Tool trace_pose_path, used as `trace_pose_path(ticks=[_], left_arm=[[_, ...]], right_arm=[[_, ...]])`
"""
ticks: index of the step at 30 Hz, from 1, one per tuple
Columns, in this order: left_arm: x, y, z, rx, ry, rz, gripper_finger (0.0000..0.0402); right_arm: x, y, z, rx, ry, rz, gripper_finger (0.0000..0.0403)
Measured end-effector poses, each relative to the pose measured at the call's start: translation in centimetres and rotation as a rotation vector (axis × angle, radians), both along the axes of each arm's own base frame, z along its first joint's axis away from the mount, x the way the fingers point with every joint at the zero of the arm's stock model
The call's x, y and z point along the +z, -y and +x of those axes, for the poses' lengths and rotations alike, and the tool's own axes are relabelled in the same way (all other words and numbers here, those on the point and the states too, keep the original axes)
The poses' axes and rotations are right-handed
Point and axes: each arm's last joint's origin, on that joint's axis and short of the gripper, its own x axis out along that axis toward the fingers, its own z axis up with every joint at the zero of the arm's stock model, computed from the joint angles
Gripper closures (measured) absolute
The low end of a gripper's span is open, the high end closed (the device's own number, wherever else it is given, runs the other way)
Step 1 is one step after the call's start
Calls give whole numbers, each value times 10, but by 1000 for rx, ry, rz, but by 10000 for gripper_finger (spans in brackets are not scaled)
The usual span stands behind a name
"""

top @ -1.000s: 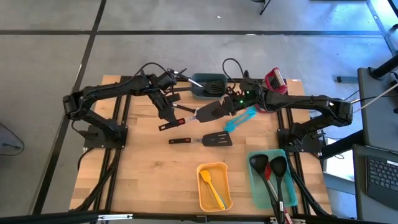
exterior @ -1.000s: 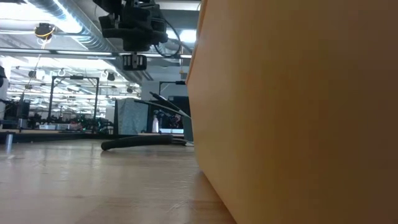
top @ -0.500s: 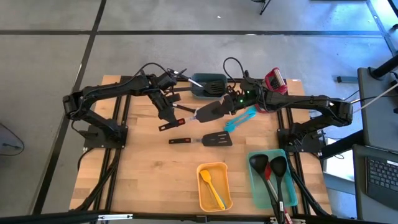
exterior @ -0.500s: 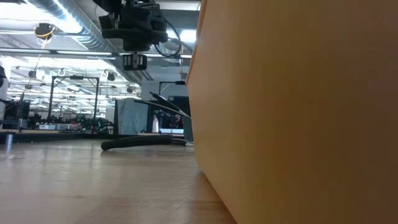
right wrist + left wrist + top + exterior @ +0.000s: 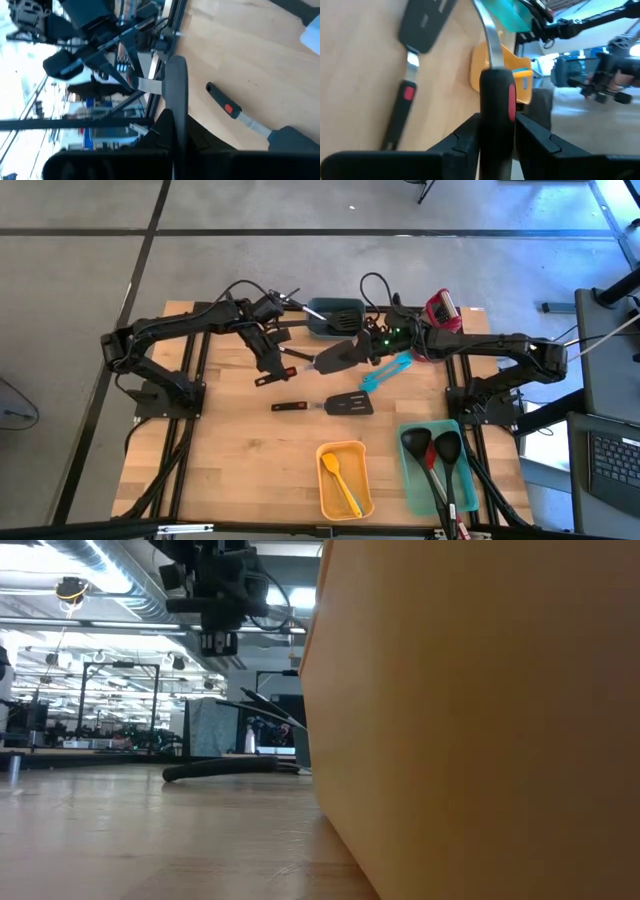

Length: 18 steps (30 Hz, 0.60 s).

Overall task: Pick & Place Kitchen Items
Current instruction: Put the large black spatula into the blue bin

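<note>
Right now I've got a black turner [image 5: 335, 357] slung in the air btwn both arms, just above the other black turner [image 5: 325, 404] lying flat mid-table. My left gripper [image 5: 272, 367] pinches its red-marked handle end; fingers [image 5: 465, 142] sit either side of the handle, touching it. My right gripper [image 5: 362, 347] is pressed together on the blade edge, thin enough that the jaws look fully closed. Prob a handover: two holds keep the long tool level. Teal tongs lie just behind and right of the lying turner. Teal bin [image 5: 437, 470] w/ black ladles and yellow bin [image 5: 345, 480] w/ a yellow spatula sit nearer the table's front edge than that turner, likely drop spots.
</note>
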Motion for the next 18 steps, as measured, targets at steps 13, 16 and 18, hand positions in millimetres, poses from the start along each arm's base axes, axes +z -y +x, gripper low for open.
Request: trace_pose_path(ticks=[13, 16, 18], left_arm=[[37, -35, -35, 212, 195, 227, 285], [44, -47, -46, 309, 208, 234, 266], [46, -55, -53, 386, 189, 214, 249]], right_arm=[[3, -17, 8, -242, -16, 25, 401], [1, -22, 9, -286, -19, 1, 401], [0, -24, 10, -329, -19, -15, 401]])
